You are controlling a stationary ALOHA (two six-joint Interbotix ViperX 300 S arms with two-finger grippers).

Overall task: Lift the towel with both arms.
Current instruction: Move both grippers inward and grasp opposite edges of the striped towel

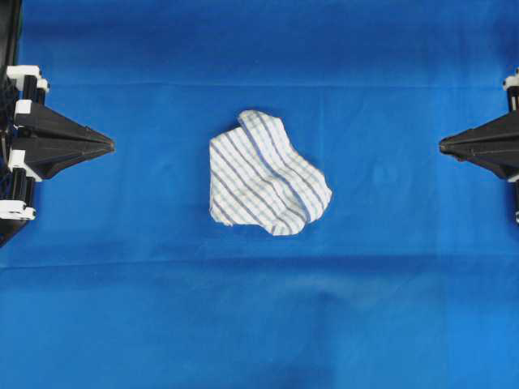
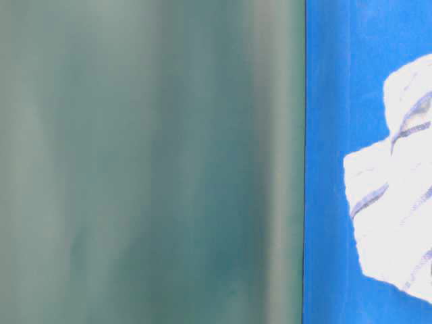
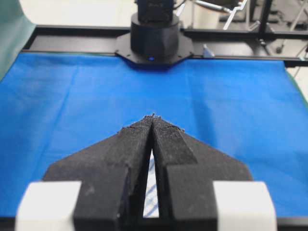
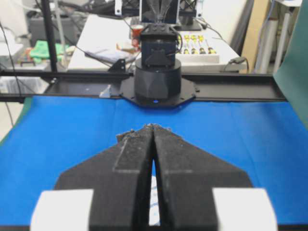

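Note:
The towel (image 1: 268, 174), white with thin blue-grey check stripes, lies crumpled flat at the middle of the blue table cloth (image 1: 259, 324). It also shows at the right of the table-level view (image 2: 395, 202), and as a sliver through each gripper's finger slot (image 3: 152, 197) (image 4: 154, 202). My left gripper (image 1: 110, 146) is shut and empty at the far left, well clear of the towel. My right gripper (image 1: 443, 146) is shut and empty at the far right, equally far off. In both wrist views the fingertips (image 3: 153, 117) (image 4: 153, 126) meet.
The opposite arm's black base stands at the far table edge in each wrist view (image 3: 154, 38) (image 4: 156, 82). A green backdrop (image 2: 148, 162) fills the left of the table-level view. Benches with tools lie beyond the table (image 4: 192, 45).

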